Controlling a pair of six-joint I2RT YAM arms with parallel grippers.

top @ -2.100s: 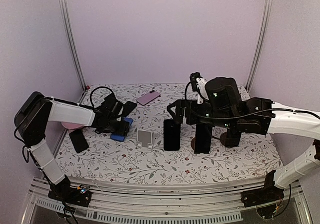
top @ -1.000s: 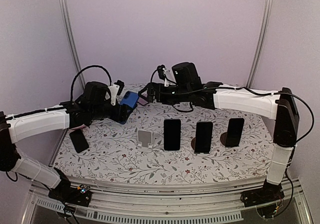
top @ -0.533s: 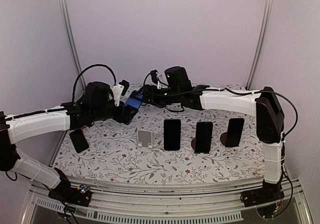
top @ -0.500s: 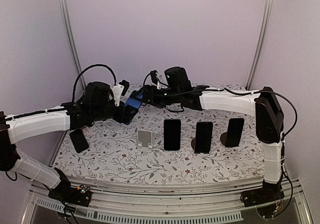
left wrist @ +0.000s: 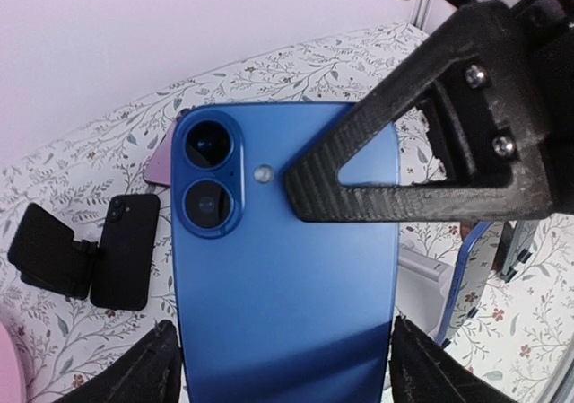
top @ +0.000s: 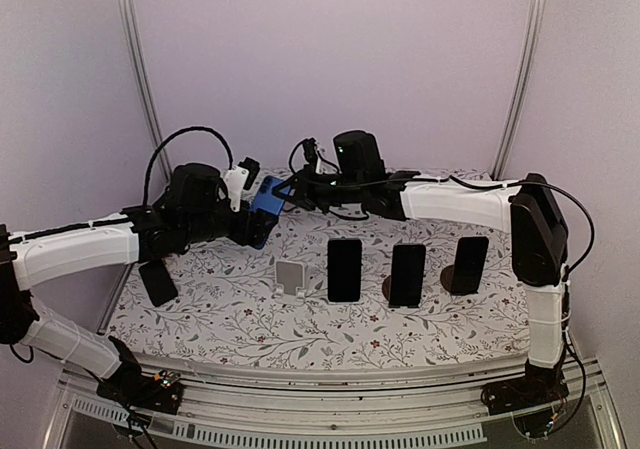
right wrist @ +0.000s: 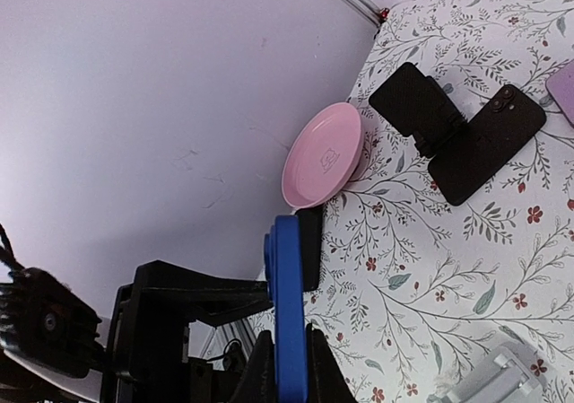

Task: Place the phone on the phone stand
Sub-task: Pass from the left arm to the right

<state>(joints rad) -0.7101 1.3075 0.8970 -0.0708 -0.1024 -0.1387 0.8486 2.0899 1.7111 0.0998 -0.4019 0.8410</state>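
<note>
Flower-printed white tabletop [top: 200, 319]. Held aloft over its far-left part: blue glossy rectangular phone [top: 265, 201], between both claws. On its thin edge the right gripper [right wrist: 287, 367] is clenched. Fingers of the left gripper [left wrist: 282, 381] flank the phone's long sides; gripping or released, cannot tell. Small white plastic phone stand [top: 290, 274] stands nearer, well apart.

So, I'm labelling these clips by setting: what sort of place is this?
Probably a lab test cell for robot trials: plain walls on aluminium posts, a left arm and right arm bolted at the table edge, phones propped on stands.
</note>
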